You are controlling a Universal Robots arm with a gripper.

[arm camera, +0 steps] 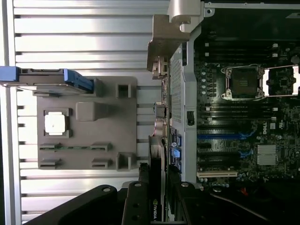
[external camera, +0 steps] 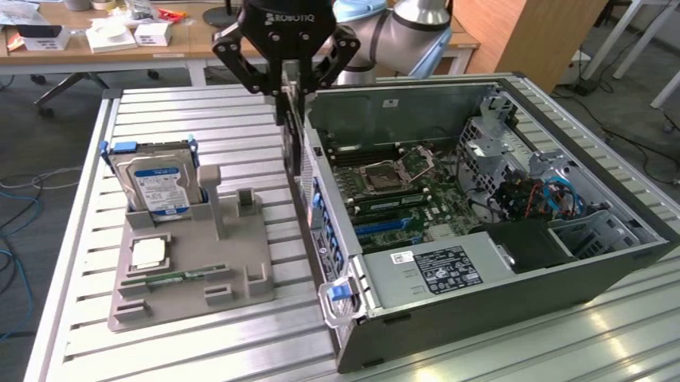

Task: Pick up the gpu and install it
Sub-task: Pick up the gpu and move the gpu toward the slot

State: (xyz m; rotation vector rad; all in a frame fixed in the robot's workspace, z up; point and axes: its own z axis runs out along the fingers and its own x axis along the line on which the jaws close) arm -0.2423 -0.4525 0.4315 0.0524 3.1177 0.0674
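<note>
My gripper point(external camera: 287, 86) is shut on the gpu point(external camera: 287, 127), a thin dark card that I hold edge-on and hanging straight down. It sits just outside the open computer case point(external camera: 595, 263), close beside the case's wall on the exterior view's left. In the wrist view the gpu point(arm camera: 157, 154) runs out from between my fingers point(arm camera: 135, 206), and the silver metal bracket point(arm camera: 165, 40) beyond its far end is part of the case. The motherboard point(arm camera: 243, 126) lies inside the case, with its blue expansion slots point(arm camera: 220, 136) uncovered.
A grey holder tray point(external camera: 181, 278) lies on the slatted metal table point(external camera: 170, 119), left of the case in the exterior view. It carries an upright hard drive point(external camera: 158, 185), a square processor chip point(external camera: 148, 252) and a green memory stick point(external camera: 175, 278). Behind the table stand desks with boxes.
</note>
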